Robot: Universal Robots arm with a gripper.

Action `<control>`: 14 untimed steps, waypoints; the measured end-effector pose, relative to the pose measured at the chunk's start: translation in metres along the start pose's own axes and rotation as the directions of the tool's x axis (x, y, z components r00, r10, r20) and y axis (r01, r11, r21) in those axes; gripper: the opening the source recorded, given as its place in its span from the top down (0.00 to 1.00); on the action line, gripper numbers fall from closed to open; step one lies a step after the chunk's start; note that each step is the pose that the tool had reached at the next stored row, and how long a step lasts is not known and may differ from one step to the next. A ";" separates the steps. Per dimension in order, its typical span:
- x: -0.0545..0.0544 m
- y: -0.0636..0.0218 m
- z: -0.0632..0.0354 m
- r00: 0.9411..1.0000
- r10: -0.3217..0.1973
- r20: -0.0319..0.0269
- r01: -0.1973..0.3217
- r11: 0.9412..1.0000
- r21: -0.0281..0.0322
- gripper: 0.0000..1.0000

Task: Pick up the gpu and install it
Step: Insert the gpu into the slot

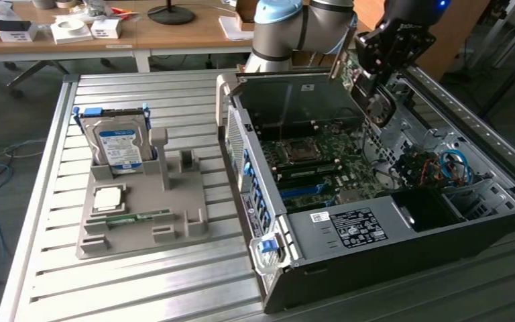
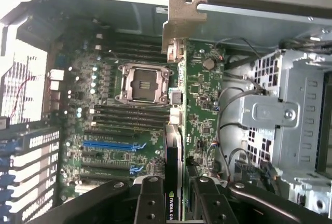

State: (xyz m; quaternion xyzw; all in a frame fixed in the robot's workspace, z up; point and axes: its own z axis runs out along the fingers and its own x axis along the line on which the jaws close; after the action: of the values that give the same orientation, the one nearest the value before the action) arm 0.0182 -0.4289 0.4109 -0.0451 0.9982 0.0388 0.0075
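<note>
My gripper (image 2: 179, 203) is clamped narrowly on the gpu (image 2: 175, 154), holding it edge-on above the open computer case (image 1: 356, 235), its long axis pointing away from me and its silver bracket (image 2: 184, 19) at the far end.

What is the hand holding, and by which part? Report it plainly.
The hand holds the graphics card, clamped on both faces at the end opposite its metal bracket.
</note>
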 end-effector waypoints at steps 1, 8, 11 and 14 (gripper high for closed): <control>0.000 0.0000 0.0000 1.000 -0.016 -0.001 0.016 1.000 0.000 0.74; 0.000 0.0000 0.0004 0.991 -0.132 -0.010 0.132 0.991 -0.003 0.74; 0.000 0.0000 0.0006 0.983 -0.182 -0.014 0.182 0.983 -0.004 0.74; 0.000 0.0000 0.0007 0.973 -0.231 -0.018 0.231 0.973 -0.006 0.74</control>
State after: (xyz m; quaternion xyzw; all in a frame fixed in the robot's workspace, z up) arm 0.0182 -0.4289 0.4102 -0.1614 0.9861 0.0391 0.0029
